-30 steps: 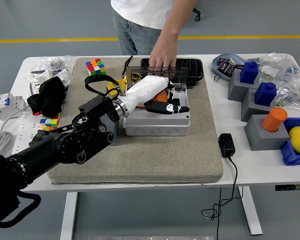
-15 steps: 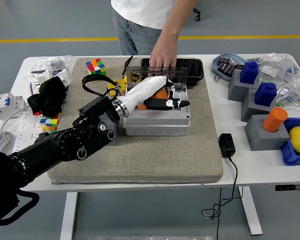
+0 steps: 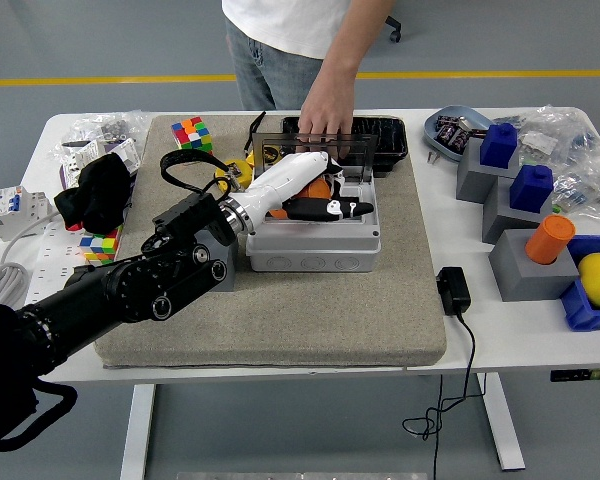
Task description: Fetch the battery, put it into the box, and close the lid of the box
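Note:
A grey box [image 3: 315,252] stands on the felt mat [image 3: 310,320]. Its dark see-through lid [image 3: 280,142] is upright at the back edge, and a person's hand [image 3: 325,108] rests on top of it. My left hand [image 3: 332,208], white with black fingers, reaches in over the box from the left, its fingers closed around an orange object. The orange object [image 3: 320,188], which seems to be the battery, is held over the box in the hand and is mostly hidden by it. The fingertips of my right hand show at the lower right edge.
A black tray [image 3: 390,135] sits behind the box. Two colour cubes [image 3: 190,133] [image 3: 100,243] lie at left, and a black cable loop [image 3: 185,165] is attached to my left wrist. A power adapter [image 3: 452,290] lies right of the mat. Grey blocks [image 3: 520,215] and a blue bowl [image 3: 450,130] fill the right.
My left hand has drawn back a little to the left over the box. The orange object stayed in the hand. The person's hand on the lid has not moved.

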You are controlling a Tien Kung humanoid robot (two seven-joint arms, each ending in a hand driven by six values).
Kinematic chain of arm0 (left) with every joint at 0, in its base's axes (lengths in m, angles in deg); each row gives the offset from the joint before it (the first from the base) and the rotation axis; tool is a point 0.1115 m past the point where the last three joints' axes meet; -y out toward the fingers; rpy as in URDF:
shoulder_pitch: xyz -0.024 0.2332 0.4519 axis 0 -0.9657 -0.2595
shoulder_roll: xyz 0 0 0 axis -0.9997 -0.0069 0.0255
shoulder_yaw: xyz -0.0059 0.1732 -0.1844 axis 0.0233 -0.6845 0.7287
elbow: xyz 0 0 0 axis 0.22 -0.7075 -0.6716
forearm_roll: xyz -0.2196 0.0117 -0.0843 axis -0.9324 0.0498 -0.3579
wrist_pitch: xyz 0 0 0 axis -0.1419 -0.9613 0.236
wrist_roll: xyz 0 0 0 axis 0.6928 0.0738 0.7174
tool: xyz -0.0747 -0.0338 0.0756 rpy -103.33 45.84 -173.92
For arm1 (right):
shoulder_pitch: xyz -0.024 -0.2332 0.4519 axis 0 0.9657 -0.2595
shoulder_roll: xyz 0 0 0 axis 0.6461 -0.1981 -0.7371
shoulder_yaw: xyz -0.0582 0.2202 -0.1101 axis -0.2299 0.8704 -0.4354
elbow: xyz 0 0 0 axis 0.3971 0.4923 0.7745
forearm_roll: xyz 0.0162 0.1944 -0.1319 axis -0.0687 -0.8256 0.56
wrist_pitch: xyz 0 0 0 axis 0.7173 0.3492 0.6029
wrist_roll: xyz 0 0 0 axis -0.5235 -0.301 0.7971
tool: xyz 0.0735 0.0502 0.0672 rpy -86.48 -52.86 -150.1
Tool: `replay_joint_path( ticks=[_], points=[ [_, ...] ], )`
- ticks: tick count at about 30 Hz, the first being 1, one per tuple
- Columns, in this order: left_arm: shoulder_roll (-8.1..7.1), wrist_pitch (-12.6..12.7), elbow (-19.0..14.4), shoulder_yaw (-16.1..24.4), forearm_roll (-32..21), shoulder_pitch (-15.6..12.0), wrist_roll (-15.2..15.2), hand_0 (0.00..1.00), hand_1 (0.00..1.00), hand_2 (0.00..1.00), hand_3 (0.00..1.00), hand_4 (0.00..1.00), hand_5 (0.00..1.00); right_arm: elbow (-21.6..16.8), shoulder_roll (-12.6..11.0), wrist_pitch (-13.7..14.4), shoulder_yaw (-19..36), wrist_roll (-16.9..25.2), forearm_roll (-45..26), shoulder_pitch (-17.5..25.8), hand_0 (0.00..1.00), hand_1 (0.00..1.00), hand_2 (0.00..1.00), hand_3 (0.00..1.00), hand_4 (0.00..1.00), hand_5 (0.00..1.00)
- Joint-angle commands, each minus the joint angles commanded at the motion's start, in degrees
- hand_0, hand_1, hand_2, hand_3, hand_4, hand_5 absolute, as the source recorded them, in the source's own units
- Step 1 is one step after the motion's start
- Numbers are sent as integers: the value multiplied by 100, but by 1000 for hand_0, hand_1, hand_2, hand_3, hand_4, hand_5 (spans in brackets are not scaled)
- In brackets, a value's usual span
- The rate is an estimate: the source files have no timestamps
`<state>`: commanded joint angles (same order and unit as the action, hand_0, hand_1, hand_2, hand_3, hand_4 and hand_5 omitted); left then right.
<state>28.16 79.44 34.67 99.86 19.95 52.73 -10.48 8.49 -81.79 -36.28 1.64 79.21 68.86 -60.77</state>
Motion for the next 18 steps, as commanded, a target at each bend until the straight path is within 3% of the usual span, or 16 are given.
replay_joint_path(
  ticks=[1,6,7,12,13,18],
  points=[
    [0,-21,3,0,6,0,-2,112,44,79,66,998,938,0,0,2,1,-3,5,-2,848,831,804,824,998,998],
    [0,-174,28,18,53,0,-31,112,44,79,66,998,938,0,6,-3,-17,-6,-1,-1,848,831,804,824,998,998],
    [0,-250,42,12,56,-4,-45,200,290,246,243,998,949,0,7,-5,-27,-5,-9,0,848,831,804,824,998,998],
    [0,-405,32,0,146,12,-52,200,290,246,243,998,949,0,9,-8,-31,-10,-5,-5,848,831,804,824,998,998],
    [0,-417,30,9,170,14,-56,694,653,580,548,998,970,0,10,-9,-37,-10,-9,-6,848,831,803,824,998,998],
    [0,-529,52,62,314,46,-98,694,653,580,548,998,970,0,9,-21,-69,-4,-44,-13,848,831,803,824,998,998]
  ],
)
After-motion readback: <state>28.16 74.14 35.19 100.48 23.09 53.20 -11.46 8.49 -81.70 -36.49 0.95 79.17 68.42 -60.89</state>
